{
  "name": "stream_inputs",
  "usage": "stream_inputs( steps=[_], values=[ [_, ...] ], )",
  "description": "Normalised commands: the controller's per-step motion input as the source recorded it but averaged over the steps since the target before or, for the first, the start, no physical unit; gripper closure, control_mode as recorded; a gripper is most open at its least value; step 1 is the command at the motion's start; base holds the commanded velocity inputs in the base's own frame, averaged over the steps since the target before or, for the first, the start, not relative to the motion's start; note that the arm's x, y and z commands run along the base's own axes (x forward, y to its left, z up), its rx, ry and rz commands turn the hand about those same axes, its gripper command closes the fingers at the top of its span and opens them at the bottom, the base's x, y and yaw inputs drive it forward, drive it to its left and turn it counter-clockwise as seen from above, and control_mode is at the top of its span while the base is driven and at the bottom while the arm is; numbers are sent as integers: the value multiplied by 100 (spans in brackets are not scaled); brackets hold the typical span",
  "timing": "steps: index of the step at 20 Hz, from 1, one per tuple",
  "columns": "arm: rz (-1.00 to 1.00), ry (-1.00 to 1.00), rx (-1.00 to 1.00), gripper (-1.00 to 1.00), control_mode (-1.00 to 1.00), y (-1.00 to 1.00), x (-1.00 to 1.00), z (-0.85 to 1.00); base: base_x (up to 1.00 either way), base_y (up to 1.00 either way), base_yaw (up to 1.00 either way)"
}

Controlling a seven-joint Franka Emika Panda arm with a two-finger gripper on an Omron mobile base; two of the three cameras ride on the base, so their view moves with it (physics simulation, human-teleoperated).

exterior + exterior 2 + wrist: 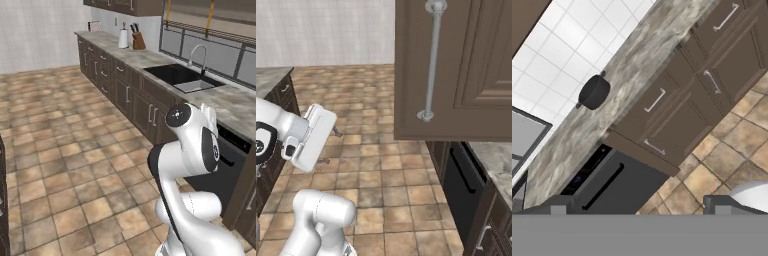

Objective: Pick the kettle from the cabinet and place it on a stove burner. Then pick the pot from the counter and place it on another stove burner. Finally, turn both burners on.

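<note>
End effector [637, 202] open, tips cut off, pot [594, 92] far on counter [632, 65]

Arm [192, 150] folded tight above base, elbow high, wrist bent back. Gripper [637, 202] jaws spread wide, 2 fingertips [558, 204] well apart, nothing between them. Hand aimed toward counter [637, 60], rolled sideways, well apart from it.

Pot [594, 92] sat on counter [637, 65] against tiles [557, 55]; drawers [677, 107] below, dishwasher [619, 185] beside them
</note>
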Motion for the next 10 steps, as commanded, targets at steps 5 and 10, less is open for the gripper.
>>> stream_inputs(
  steps=[5, 10],
  values=[
    [0, 0, 0, -100, 100, 0, 0, 0, 64, 44, -16],
    [0, 0, 0, -100, 100, 0, 0, 0, 56, 42, -23]
  ],
)
